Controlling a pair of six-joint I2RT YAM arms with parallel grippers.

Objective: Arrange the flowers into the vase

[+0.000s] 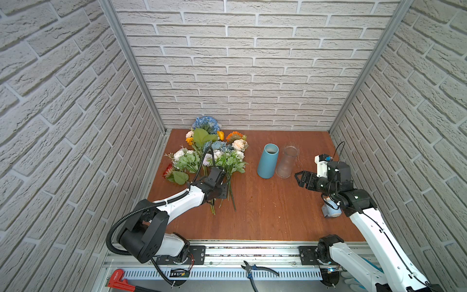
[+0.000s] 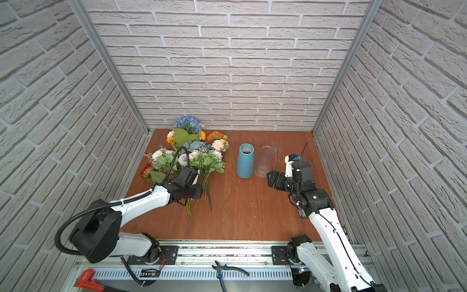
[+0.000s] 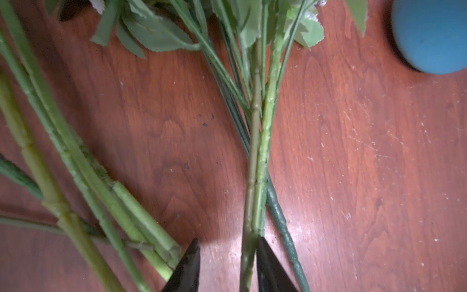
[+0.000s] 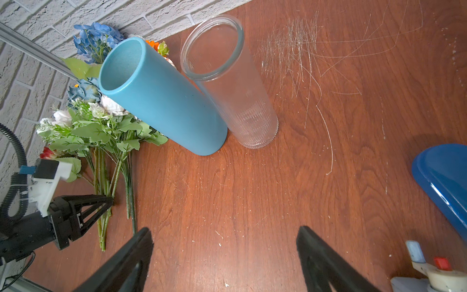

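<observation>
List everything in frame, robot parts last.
table: 1, reddish wood, floor of the brick-walled cell
flowers: one pile of several bunches; blue, white, peach, orange, red blooms; lying back left on the table
blue vase: 1, teal blue, upright, mid-table
glass vase: 1, clear, upright, right beside the blue vase
spray bottle: 1, whitish, table's right edge
blue plastic piece: 1, blue, near the spray bottle
pliers: 1, dark handles, on the front rail
wrench: 1, red, front left corner
left gripper: 1, black, astride two flower stems, not closed
right gripper: 1, black, open, empty, facing the vases
</observation>
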